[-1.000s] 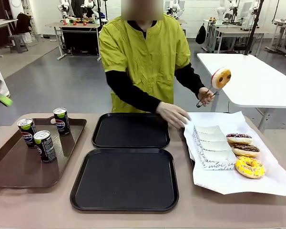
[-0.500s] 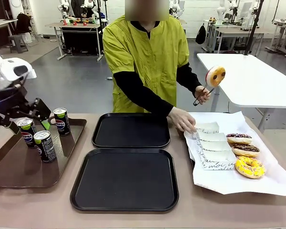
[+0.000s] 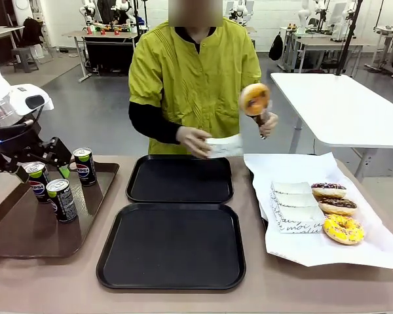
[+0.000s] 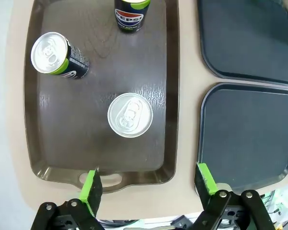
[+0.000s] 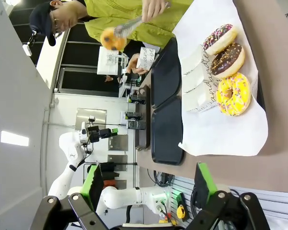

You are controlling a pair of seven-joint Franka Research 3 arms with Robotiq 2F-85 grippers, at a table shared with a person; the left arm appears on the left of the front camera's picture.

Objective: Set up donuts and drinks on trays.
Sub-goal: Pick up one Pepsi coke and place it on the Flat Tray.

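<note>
Three black Pepsi cans [image 3: 61,199] stand on a brown handled tray [image 3: 26,232] at the left. My left gripper [image 3: 39,172] hangs open above the leftmost can [image 3: 36,180]. In the left wrist view the left gripper [image 4: 148,182] is wide open, with one can top [image 4: 130,114] just beyond its fingertips. Two black trays [image 3: 172,245] [image 3: 180,178] lie bare in the middle. Three donuts [image 3: 337,206] rest on white paper at the right. The person holds a fourth donut [image 3: 255,98] in tongs beside a paper sleeve [image 3: 224,146]. My right gripper [image 5: 147,179] is open and holds nothing.
A stack of white paper sleeves [image 3: 295,203] lies on the white paper [image 3: 314,252] next to the donuts. A white side table [image 3: 354,111] stands behind at the right. The person's arms are raised over the far tray.
My left arm has come in from the left and now hovers over the cans. The person lifted a sleeve off the stack and swung the donut in the tongs toward it.
</note>
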